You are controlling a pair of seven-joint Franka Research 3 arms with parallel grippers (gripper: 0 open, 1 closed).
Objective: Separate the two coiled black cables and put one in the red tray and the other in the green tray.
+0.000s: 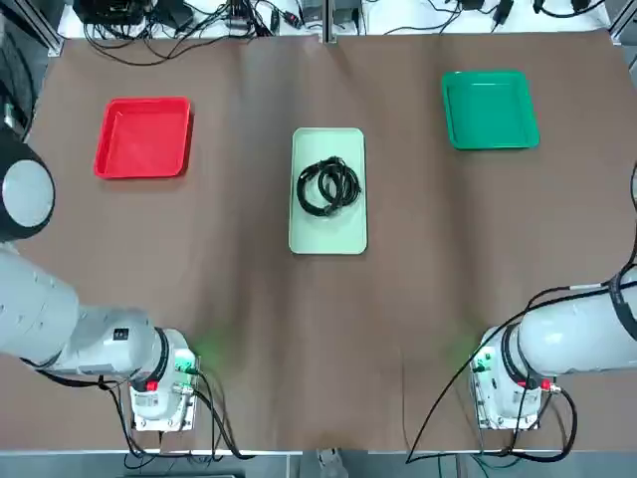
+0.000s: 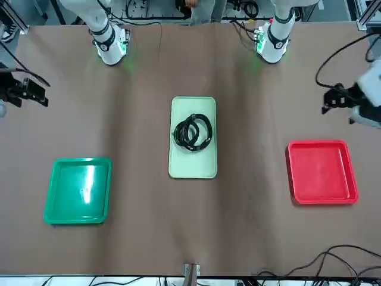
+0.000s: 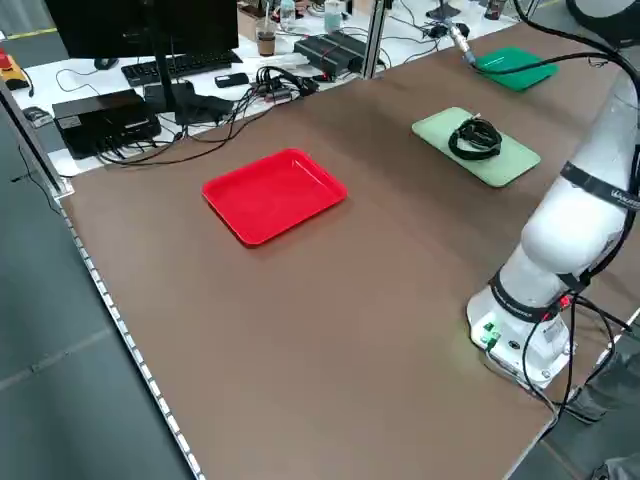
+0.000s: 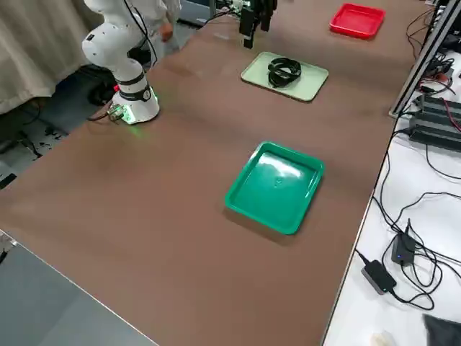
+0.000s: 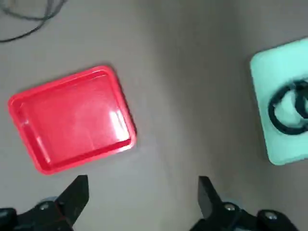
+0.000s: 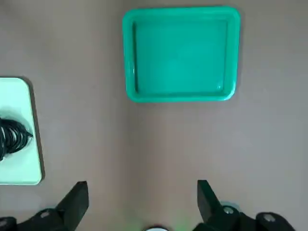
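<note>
Coiled black cables (image 1: 343,184): overlapping on the pale mint-green tray (image 1: 328,239), between the other two trays.
Red tray (image 1: 143,137): nothing in it.
Green tray (image 1: 490,110): nothing in it.
Left gripper (image 5: 143,202): spread wide, no load, near the red tray.
Right gripper (image 6: 143,204): spread wide, no load, near the green tray.
Progress: none of the sorting done; separation and both placements remain, by my reading.

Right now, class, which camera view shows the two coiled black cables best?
The front view: both loops of the coiled black cables appear whole. Top and side views show them smaller or slanted; the wrist views cut them off at the edge.
</note>
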